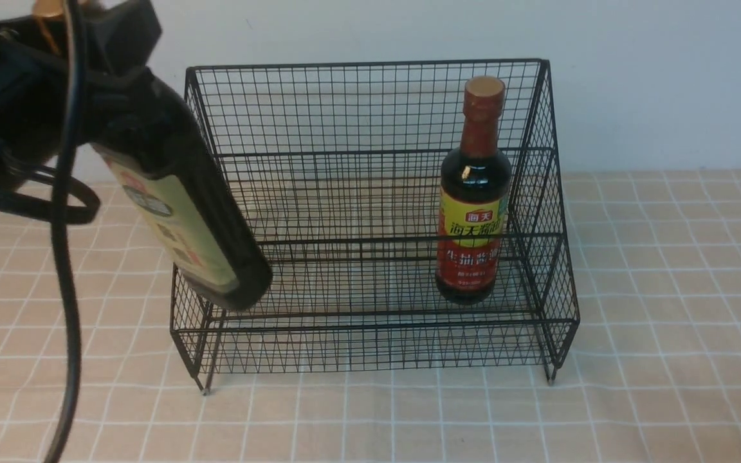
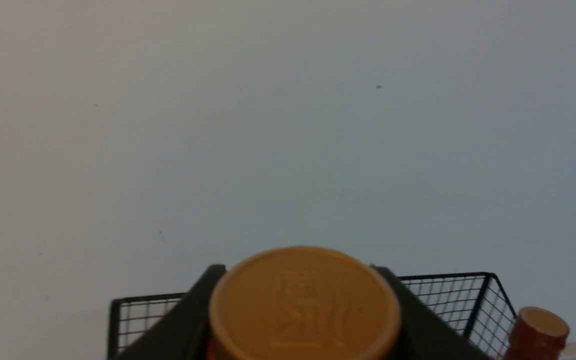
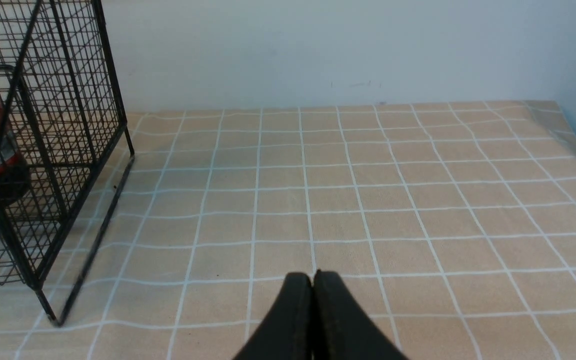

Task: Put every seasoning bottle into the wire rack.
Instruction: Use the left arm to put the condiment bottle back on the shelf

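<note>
Evidently the second placement is in hand: the left pincer (image 2: 304,305) is clamped on the gold-capped bottle (image 1: 181,212), carrying it tilted at the left end of the wire rack (image 1: 364,239), its base foremost over that corner. The red-capped bottle (image 1: 471,212) already stands inside the rack near the right side, so only the one in the grasp seems left to settle. Next, I judge, it should be swung inward past the sloped left side, brought upright, then lowered behind the front rail until the rack's floor bears its weight, and only then let go. That side's slanting edge and the crossbar are what the base could catch on. Between the left side and the standing bottle lies a broad open stretch, ample for this one. Clenched with nothing in it, the right pincer (image 3: 314,280) hangs over bare bench (image 3: 368,210) to the right of the rack, well out of the way.
</note>
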Robot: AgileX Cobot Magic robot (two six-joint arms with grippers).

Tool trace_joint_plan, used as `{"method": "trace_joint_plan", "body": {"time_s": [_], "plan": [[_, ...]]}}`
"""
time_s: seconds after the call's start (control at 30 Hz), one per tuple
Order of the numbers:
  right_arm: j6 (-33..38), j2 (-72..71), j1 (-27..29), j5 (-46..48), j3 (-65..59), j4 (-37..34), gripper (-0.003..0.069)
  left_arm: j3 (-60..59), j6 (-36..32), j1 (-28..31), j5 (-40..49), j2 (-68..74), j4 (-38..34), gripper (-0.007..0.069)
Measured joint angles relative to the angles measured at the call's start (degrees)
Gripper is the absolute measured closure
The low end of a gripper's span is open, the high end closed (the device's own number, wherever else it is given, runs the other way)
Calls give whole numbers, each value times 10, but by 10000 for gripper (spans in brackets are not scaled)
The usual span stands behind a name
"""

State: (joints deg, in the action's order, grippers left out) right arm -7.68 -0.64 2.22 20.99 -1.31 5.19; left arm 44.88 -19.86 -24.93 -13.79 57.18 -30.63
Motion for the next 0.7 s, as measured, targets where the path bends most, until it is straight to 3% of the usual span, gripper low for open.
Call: {"method": "trace_joint_plan", "body": {"time_s": [0.33, 0.7], "plan": [[0, 0, 0, 0, 0, 0, 672, 0, -37, -9, -80, 106, -85, 321], [0, 0, 0, 0, 0, 0, 672, 0, -70, -10, -87, 153, -98, 321]]}}
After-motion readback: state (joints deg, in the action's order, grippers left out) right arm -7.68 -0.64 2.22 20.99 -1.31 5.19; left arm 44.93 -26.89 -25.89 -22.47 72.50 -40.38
